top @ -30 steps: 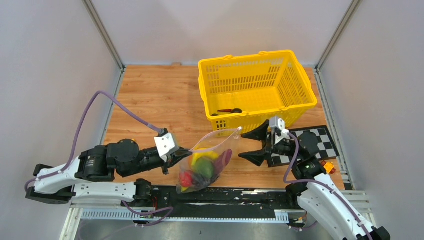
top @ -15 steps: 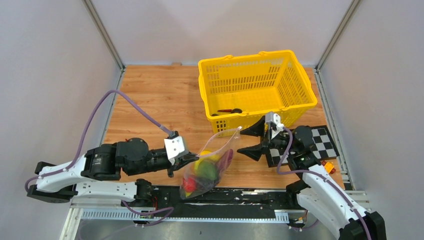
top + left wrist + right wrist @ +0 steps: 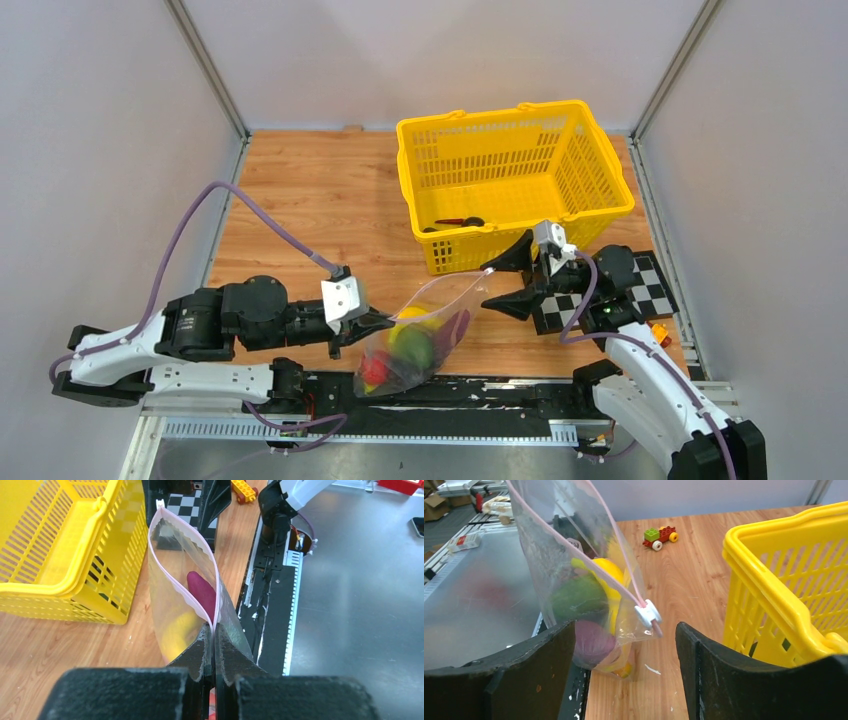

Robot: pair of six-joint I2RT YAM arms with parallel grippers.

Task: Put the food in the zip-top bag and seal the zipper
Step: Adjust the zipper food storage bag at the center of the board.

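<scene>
The zip-top bag (image 3: 415, 335) is a clear bag that hangs with its mouth gaping open. It holds the food: a yellow banana (image 3: 606, 572), a green piece (image 3: 579, 597), a purple piece (image 3: 201, 590) and a red piece (image 3: 373, 365). My left gripper (image 3: 385, 322) is shut on the near end of the pink zipper (image 3: 185, 597), as the left wrist view (image 3: 214, 630) shows. My right gripper (image 3: 487, 286) is open. The zipper's white tab (image 3: 647, 614) hangs between its fingers without touching them; the gripper also shows in the right wrist view (image 3: 625, 626).
A yellow mesh basket (image 3: 515, 175) stands at the back right, close behind the right gripper, with dark items (image 3: 455, 222) inside. A checkerboard mat (image 3: 640, 285) lies at the right. A small toy car (image 3: 660, 535) sits on the wooden table. The black rail (image 3: 480, 390) runs along the near edge.
My left gripper has carried the bag a little to the right. The right gripper has shifted slightly, so the bag's tab corner now lies between its open fingers.
</scene>
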